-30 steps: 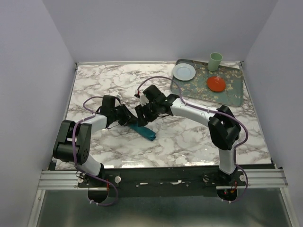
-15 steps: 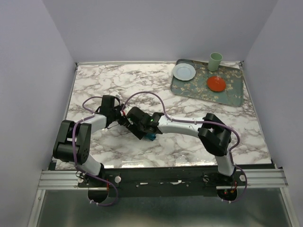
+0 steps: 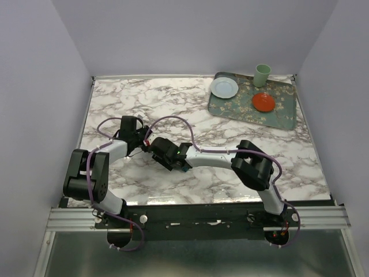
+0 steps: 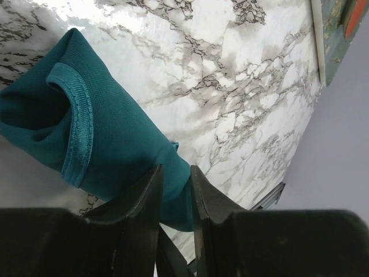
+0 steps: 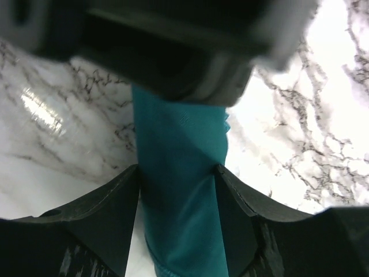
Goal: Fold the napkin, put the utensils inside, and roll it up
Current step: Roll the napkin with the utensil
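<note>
Top external: white-and-grey marbled tabletop [image 3: 144,98]. Both arms reach in to meet left of centre. Left tool [image 3: 147,144] and right tool [image 3: 176,163] sit close together. Only a scrap of the teal soft cloth napkin [image 3: 184,168] shows, under the right tool's wrist end, lying on the marble. Far right corner: patterned grey-green tray [image 3: 277,118] carrying a white round plate [image 3: 223,87], a red bowl [image 3: 263,102] and a pale green cup [image 3: 262,74], all well apart from the arms.

Left wrist: napkin [image 4: 109,144] is rolled into a tube, hemmed end open toward upper left, lying flat on the tabletop [image 4: 230,86]. Left tool [image 4: 174,193] is nearly closed, its two dark fingers [image 4: 147,199] pinching a thin fold of the roll.

Right wrist: napkin [image 5: 179,173] runs straight between the fingers [image 5: 104,213]. Right tool [image 5: 176,225] stands fairly wide, fingers on either side of the cloth, closing on the roll. A blurred dark-and-grey body [image 5: 173,46] fills the top, too close to identify.
</note>
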